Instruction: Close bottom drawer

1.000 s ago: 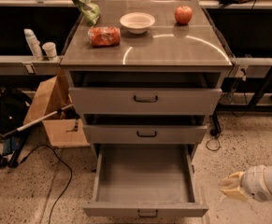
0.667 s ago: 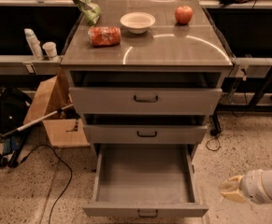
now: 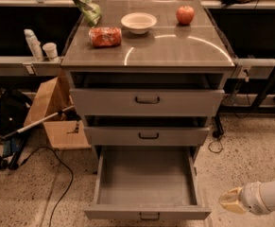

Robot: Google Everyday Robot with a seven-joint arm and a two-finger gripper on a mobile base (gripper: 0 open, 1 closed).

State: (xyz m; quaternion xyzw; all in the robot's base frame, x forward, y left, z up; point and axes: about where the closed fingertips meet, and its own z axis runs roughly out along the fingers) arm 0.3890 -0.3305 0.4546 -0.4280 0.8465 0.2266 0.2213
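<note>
At the far left a black bag sits on the speckled floor, with one cardboard box just right of it and a pale rod lying across both. Above them, on a low shelf, stand two white containers. One dark cable curls over the floor left of the grey cabinet, which fills the middle. Its top carries four things: a green bag at the far left corner, a red packet nearer, one white bowl, and one red apple far right. There are three drawers. The top drawer and middle drawer each stand slightly out. The bottom drawer is pulled well out toward the near edge, its grey box bare inside, its front panel and one small black handle at the very bottom of the view. Open floor lies on both sides of it. Right of the drawer's near corner, apart from it, hovers the gripper, its pale tip pointing left; it is pressed together.
</note>
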